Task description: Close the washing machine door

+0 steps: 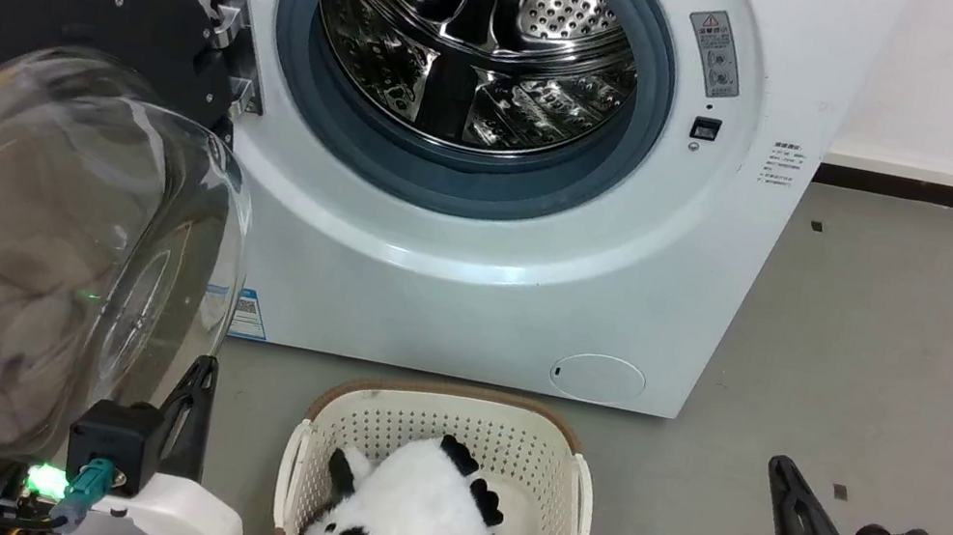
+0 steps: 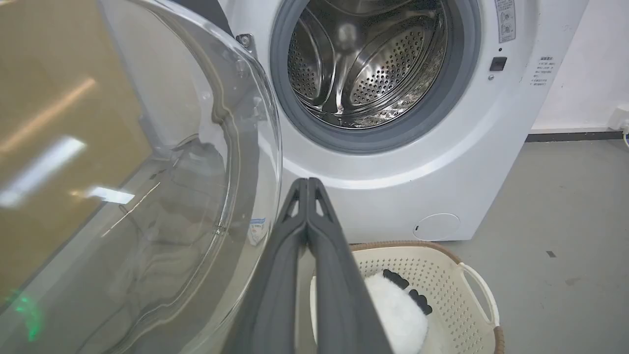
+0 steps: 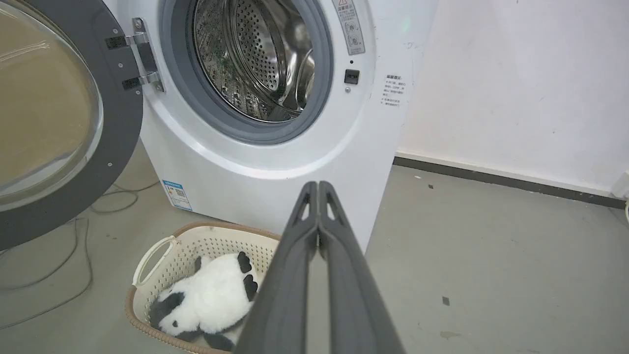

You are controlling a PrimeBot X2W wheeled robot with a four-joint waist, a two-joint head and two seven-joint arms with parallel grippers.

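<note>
Two empty claws pressed closed, left claw (image 2: 307, 183) beside open washing machine door (image 1: 38, 249), right claw (image 3: 318, 186) apart, blue sticker (image 3: 177, 194) print unreadable

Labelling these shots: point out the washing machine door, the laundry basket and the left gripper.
washing machine door (image 1: 37, 259): head view, glass bowl.
laundry basket (image 1: 400, 421): head view, far inner wall.
left gripper (image 2: 308, 184): left wrist view, closed fingertips.
</note>
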